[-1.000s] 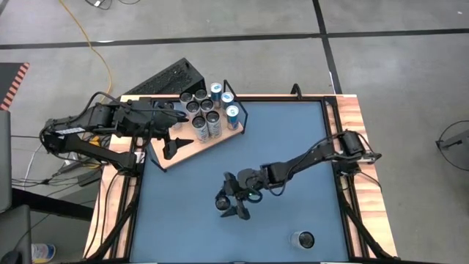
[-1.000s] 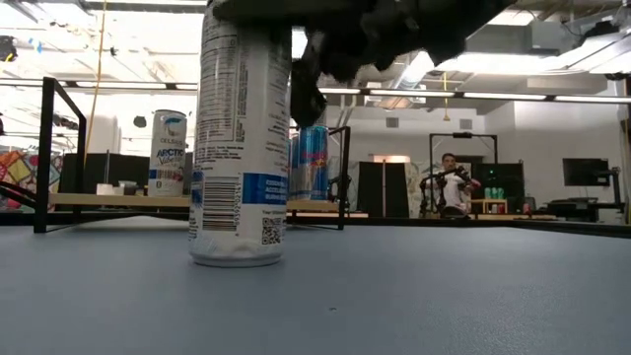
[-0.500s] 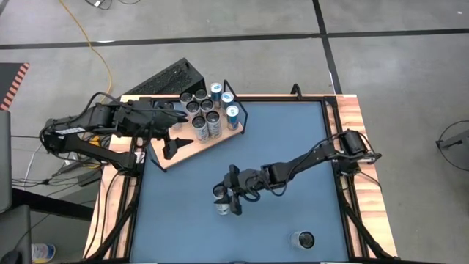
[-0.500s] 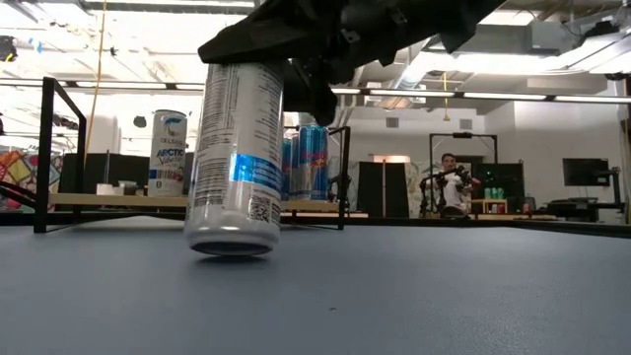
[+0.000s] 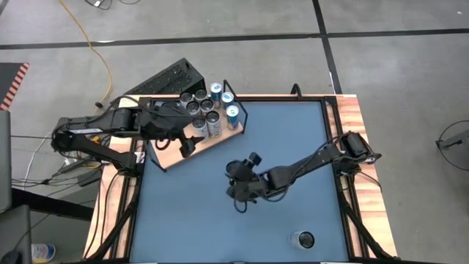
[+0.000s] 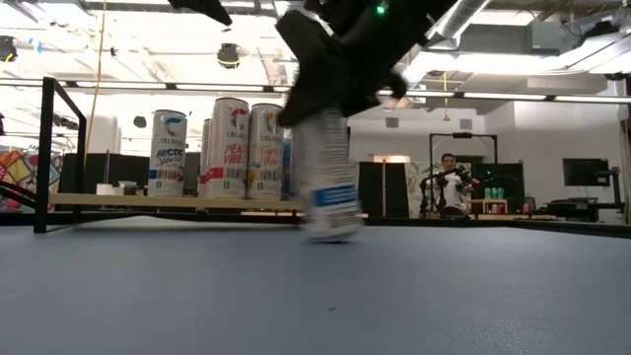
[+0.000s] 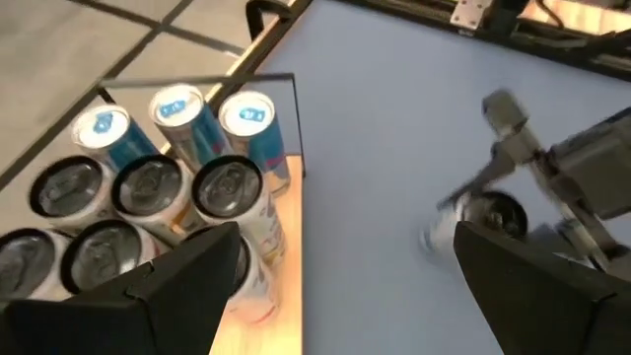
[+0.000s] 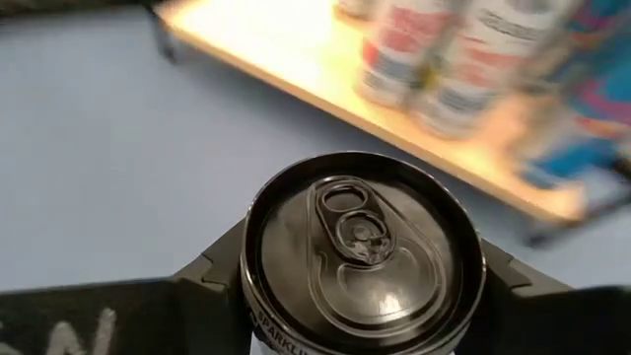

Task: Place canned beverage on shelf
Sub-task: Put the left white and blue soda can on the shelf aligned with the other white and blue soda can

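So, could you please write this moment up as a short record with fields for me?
held item: tall white aluminium can, upright, lifted just above the blue tabletop
right tool: shut on that can, mid-table
left tool: open, empty, over the pale-wood shelf board
shelf contents: cluster of standing cans at the black wire frame end
loose item: one more can near the table's front edge

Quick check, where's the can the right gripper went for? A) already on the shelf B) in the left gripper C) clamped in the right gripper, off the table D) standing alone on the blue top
C: the right gripper is shut on the can, whose base hangs clear of the table in the low view, short of the shelf.
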`<state>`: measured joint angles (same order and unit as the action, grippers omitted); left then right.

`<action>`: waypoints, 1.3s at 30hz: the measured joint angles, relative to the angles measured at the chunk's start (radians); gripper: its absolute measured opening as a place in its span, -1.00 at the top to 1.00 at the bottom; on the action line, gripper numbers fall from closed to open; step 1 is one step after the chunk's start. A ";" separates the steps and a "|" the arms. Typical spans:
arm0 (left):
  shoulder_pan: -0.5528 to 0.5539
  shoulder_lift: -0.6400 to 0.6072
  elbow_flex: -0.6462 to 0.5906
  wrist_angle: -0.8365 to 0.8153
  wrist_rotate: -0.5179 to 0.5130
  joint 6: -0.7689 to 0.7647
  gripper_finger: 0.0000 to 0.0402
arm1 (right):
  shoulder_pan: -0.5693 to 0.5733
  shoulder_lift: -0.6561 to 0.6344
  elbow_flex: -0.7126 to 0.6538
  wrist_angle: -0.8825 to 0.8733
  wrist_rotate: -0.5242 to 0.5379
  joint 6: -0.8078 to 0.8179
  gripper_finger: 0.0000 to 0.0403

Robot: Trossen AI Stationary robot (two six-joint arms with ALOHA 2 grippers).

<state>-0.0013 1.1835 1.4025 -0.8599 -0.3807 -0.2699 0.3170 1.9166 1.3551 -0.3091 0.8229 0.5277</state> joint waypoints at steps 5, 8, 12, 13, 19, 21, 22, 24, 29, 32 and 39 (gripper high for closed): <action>-0.001 0.048 0.000 -0.002 0.002 -0.017 -0.79 | 0.007 0.006 0.062 -0.114 0.066 0.023 -0.10; -0.016 0.064 0.000 -0.001 0.012 0.001 -0.79 | 0.021 -0.003 0.062 -0.062 0.046 -0.051 -0.10; -0.050 0.072 0.000 0.006 0.018 0.055 -0.79 | 0.031 -0.024 0.062 0.078 -0.114 -0.219 -0.10; -0.058 0.071 0.000 0.005 0.019 0.063 -0.79 | 0.032 -0.034 0.062 0.098 -0.159 -0.256 -0.10; -0.092 0.060 0.000 0.000 0.048 0.061 -0.79 | 0.039 -0.087 0.062 0.233 -0.554 -0.580 -0.10; -0.100 0.060 0.000 -0.005 0.094 0.082 -0.79 | 0.046 -0.117 0.063 0.271 -0.719 -0.654 -0.11; -0.106 0.060 0.000 -0.006 0.123 0.095 -0.79 | 0.048 -0.135 0.063 0.266 -0.775 -0.677 -0.11; -0.114 0.060 0.000 0.001 0.198 0.134 -0.79 | 0.050 -0.173 0.063 0.276 -0.913 -0.715 -0.12; -0.141 0.060 0.000 0.045 0.273 0.210 -0.79 | 0.046 -0.267 0.064 0.276 -1.100 -0.808 -0.12; -0.146 0.060 0.000 0.116 0.316 0.243 -0.79 | 0.034 -0.317 0.063 0.296 -1.243 -0.814 -0.13; -0.148 0.094 0.000 0.342 0.587 0.295 -0.79 | 0.094 -0.409 0.065 0.410 -1.423 -0.838 -0.13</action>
<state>-0.1489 1.2780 1.4025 -0.5181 0.2063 0.0251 0.4106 1.5080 1.4204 0.1010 -0.6006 -0.3100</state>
